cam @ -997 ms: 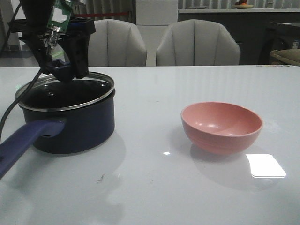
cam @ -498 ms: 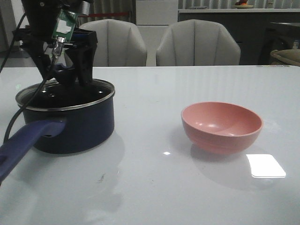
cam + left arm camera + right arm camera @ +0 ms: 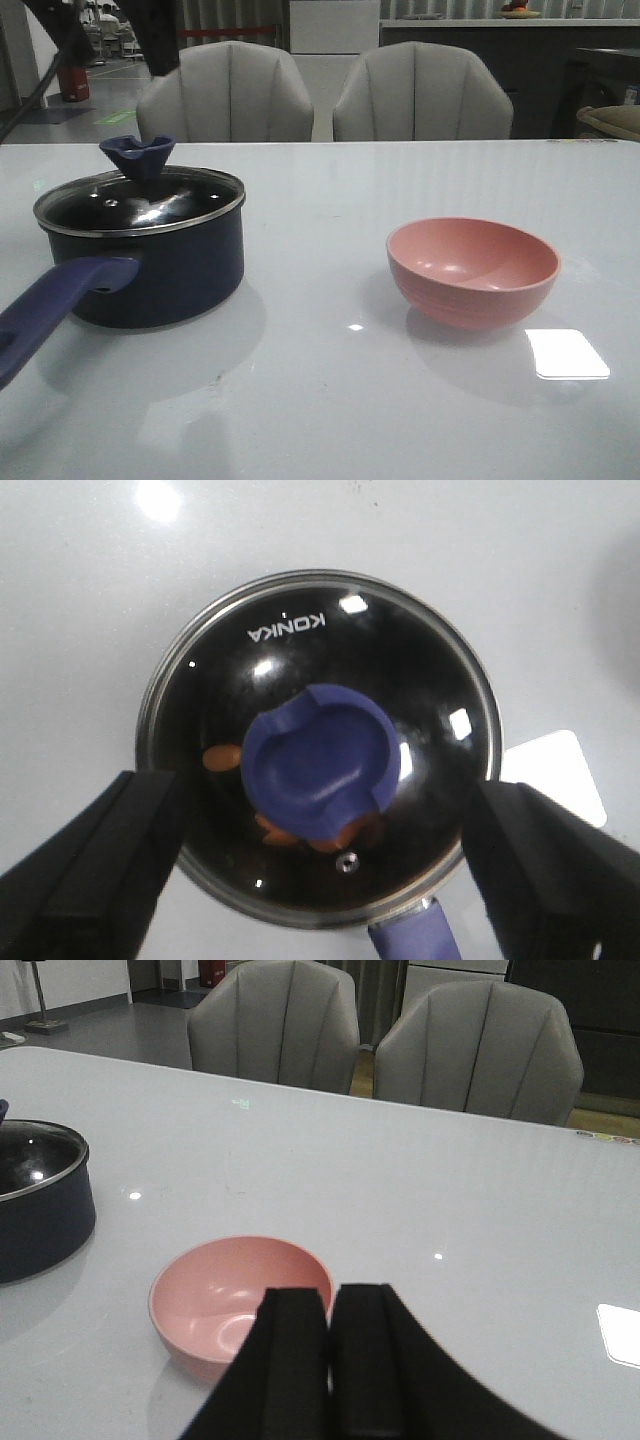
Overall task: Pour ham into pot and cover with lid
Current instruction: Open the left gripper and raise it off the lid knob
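The dark navy pot [image 3: 160, 270] stands at the table's left, its purple-blue handle [image 3: 50, 310] pointing toward the front. The glass lid [image 3: 140, 200] lies flat on it, with its blue knob [image 3: 137, 155] free. In the left wrist view, orange-pink ham pieces [image 3: 222, 757] show through the lid [image 3: 300, 640] around the knob [image 3: 322, 770]. My left gripper [image 3: 325, 788] is wide open, high above the knob, holding nothing. My right gripper [image 3: 330, 1305] is shut and empty, above the near side of the pink bowl [image 3: 240, 1295].
The pink bowl [image 3: 472, 268] stands empty at the table's right. Two grey chairs [image 3: 320, 90] stand behind the far edge. A bright light patch [image 3: 567, 353] lies on the table in front of the bowl. Only dark parts of the left arm [image 3: 160, 30] show at the front view's top.
My left gripper has let go of the lid's knob and risen almost out of the front view. The lid, tilted a second ago, now lies flat on the pot.
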You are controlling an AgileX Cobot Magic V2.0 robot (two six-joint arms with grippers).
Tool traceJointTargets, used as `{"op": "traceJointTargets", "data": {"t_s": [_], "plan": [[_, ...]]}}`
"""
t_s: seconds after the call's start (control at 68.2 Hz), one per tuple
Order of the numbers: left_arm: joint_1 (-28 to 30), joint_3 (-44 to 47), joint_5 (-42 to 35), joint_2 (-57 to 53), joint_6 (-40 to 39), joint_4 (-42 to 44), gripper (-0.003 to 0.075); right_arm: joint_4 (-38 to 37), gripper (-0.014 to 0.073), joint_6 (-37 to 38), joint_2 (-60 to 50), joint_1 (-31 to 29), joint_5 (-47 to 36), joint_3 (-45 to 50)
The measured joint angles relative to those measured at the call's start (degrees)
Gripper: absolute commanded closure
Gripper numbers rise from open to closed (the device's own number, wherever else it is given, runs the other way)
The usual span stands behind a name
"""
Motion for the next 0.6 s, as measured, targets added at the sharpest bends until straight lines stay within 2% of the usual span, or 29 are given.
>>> {"op": "traceJointTargets", "data": {"t_s": [0.132,0.601], "plan": [[0.0,7.5,-2.8,-8.5,0.7,0.0,0.0115,0.0,0.0435,0.0,0.0,0.0,0.0,0.0],[0.0,44.0,-21.9,-44.8,0.8,-0.6,0.0115,0.0,0.0435,0.0,0.0,0.0,0.0,0.0]]}}
